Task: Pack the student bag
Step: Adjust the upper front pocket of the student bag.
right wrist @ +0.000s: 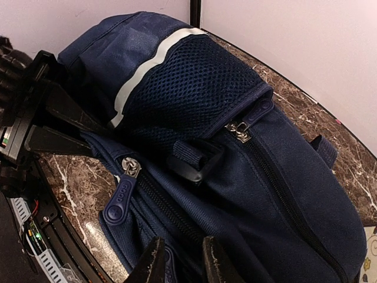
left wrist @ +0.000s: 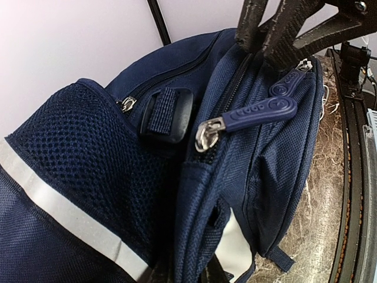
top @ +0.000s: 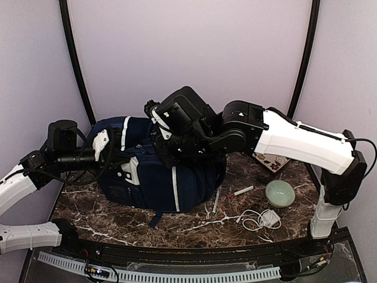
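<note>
The student bag (top: 159, 177), navy with white stripes, lies on the marble table; it fills the left wrist view (left wrist: 88, 165) and the right wrist view (right wrist: 283, 177). My left gripper (top: 109, 147) is shut on a fabric seam at the bag's left end (left wrist: 184, 271). My right gripper (top: 168, 150) reaches over the bag's top and its jaws stand narrow (right wrist: 182, 250) around a blue zipper pull (right wrist: 171, 268) and the zipper edge. A second zipper pull (right wrist: 121, 197) hangs free beside it. The zippers look closed.
On the table right of the bag lie a green pen (top: 215, 201), a red-and-white marker (top: 240, 192), a pale green bowl (top: 280, 193), a white cable with plug (top: 259, 219) and a patterned item (top: 272, 162). Curved walls stand behind.
</note>
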Tool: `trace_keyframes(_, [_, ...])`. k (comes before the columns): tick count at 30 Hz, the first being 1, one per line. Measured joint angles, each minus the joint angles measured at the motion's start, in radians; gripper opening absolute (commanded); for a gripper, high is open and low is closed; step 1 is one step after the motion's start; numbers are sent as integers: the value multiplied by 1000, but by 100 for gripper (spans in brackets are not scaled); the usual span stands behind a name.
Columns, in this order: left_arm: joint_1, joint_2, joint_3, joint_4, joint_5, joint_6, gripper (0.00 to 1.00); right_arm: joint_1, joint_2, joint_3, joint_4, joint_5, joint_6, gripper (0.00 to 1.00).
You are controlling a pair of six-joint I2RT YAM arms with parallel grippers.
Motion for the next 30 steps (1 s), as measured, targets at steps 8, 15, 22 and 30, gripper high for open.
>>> trace_keyframes(8, [0,-1,-10,16,4,6,0,-9,15,11,0,-100,-18,22])
trace_keyframes(15, [0,-1,-22,41,5,8,0,9,-1,1,26,-137,-40,21])
trace_keyframes(22, [0,-2,-30,55,7,10,0,27,-35,-35,64,-163,-50,18])
trace_keyframes(30, [0,-17,-43,61,19,15,0,-21,-35,-78,35,-154,8,19])
